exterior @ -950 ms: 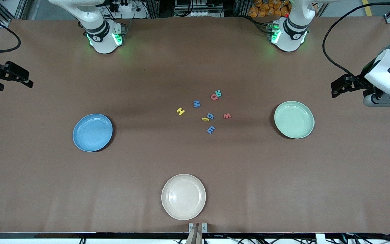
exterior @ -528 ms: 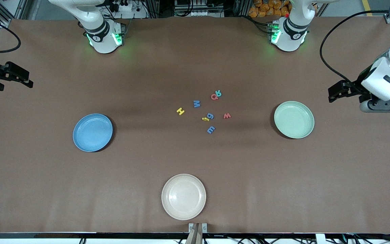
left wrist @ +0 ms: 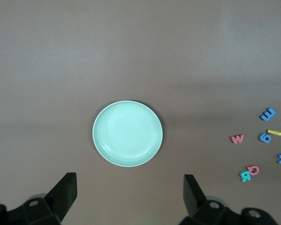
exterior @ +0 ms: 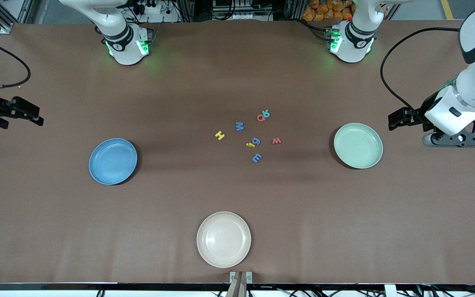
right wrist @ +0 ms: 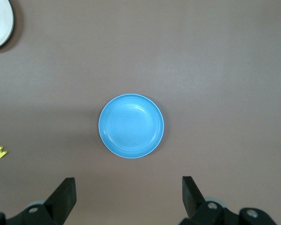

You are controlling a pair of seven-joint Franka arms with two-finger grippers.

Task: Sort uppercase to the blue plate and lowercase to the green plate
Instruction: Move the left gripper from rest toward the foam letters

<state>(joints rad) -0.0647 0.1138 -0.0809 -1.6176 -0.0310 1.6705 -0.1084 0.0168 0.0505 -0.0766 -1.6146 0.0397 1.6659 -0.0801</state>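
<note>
nothing's sorted yet, the letters [exterior: 250,135] sit clustered mid-table between the empty blue plate [exterior: 113,161] and green plate [exterior: 358,145], while the left gripper [exterior: 396,121] and right gripper [exterior: 29,113] hang at their ends, fingers spread wide, probably just lining up

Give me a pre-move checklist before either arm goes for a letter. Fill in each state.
1. left gripper open and empty, up over the table by the green plate: ok.
2. right gripper open and empty, up over the right arm's end of the table: ok.
3. blue plate holds nothing: ok.
4. Green plate holds nothing: ok.
5. Letters free to pick singly: not ok; red Q touches the teal R, and the yellow i touches the blue g.
6. yellow H lies apart from the others: ok.
</note>
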